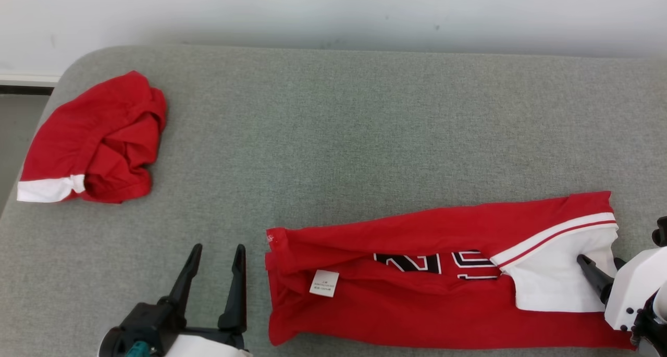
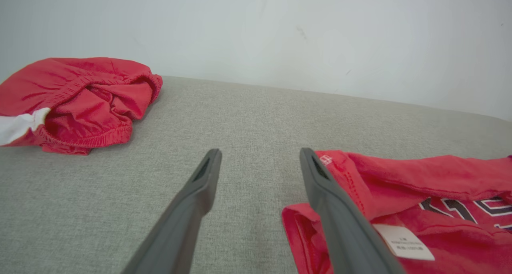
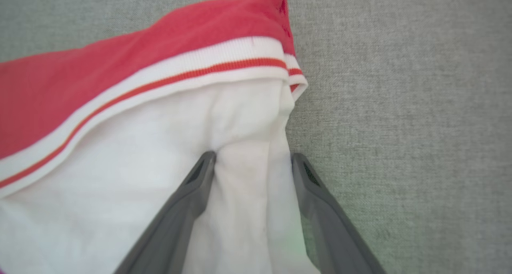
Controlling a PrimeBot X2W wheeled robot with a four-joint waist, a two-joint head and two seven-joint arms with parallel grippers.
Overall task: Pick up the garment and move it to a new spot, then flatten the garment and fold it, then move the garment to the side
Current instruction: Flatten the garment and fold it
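A red jersey-style garment (image 1: 396,315) with a white panel, black numbers and a small white label lies in a long band near the front edge of the grey padded table (image 1: 365,127). Just left of its left end my left gripper (image 1: 219,248) stands open over bare table, and in the left wrist view that gripper (image 2: 260,152) has the garment (image 2: 440,178) just beyond its right finger. At the right end my right gripper (image 1: 599,260) is down on the white panel. In the right wrist view the gripper (image 3: 253,157) is open, with a ridge of the white fabric (image 3: 120,146) between its fingers.
A second red garment (image 1: 96,138) with a white band lies crumpled at the table's far left, near the rounded corner; it is also seen in the left wrist view (image 2: 80,102). A pale wall runs behind the table. Bare grey surface spans the middle and back.
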